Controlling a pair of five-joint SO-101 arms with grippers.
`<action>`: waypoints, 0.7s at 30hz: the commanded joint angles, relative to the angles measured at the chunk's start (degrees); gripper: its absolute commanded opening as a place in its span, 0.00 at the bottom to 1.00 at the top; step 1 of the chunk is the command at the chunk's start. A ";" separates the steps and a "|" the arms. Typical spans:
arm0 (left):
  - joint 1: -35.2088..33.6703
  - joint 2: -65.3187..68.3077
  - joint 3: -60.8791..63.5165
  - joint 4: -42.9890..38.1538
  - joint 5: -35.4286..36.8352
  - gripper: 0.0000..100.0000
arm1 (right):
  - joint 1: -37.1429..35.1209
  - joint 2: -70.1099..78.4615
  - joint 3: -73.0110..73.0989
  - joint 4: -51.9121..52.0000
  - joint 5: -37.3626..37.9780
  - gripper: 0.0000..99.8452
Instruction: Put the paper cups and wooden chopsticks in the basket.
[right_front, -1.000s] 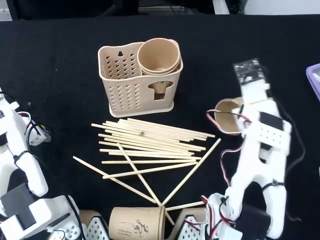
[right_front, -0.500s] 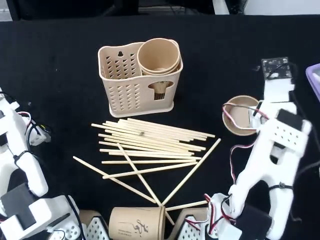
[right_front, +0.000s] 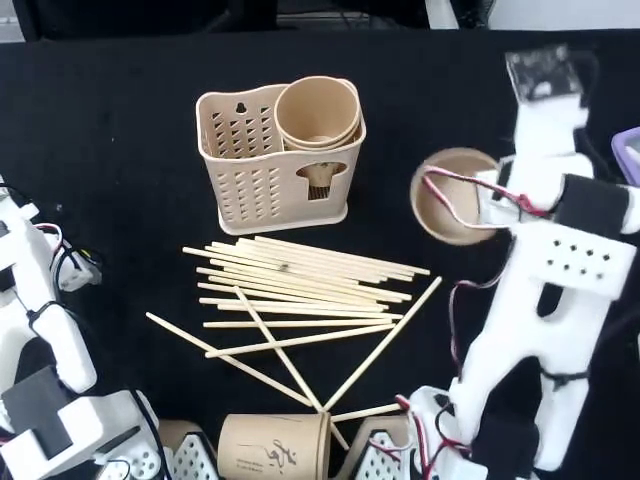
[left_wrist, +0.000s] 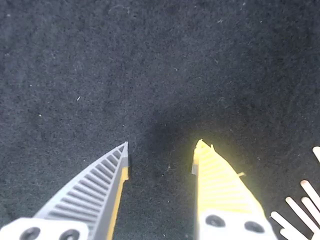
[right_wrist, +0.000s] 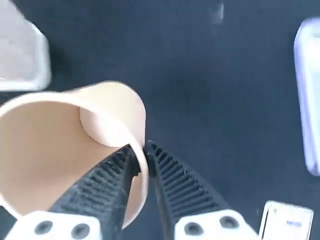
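Cup (right_wrist: 50, 150) wall sits clamped inside right end effector (right_wrist: 141, 148).

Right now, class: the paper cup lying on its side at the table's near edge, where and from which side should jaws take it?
Take the fallen cup by its rim wall, one jaw inside, one outside, coming in level at the open end; its round side would likely slip. The right gripper holds its own cup so.

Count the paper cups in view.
4. Two nested cups in the basket, one held cup pinched at its rim by the right gripper, one lying cup on its side at the near edge of the table. More may be nested unseen.
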 joint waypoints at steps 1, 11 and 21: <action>0.66 -1.76 -0.22 -0.62 0.00 0.21 | -9.76 0.92 -21.49 4.92 -4.84 0.01; 0.66 -1.76 -0.13 -0.62 -0.18 0.21 | -26.37 17.98 -42.95 4.75 -13.10 0.01; 0.66 -1.76 -0.13 -0.62 -0.18 0.21 | -26.64 32.40 -52.09 6.51 -13.10 0.01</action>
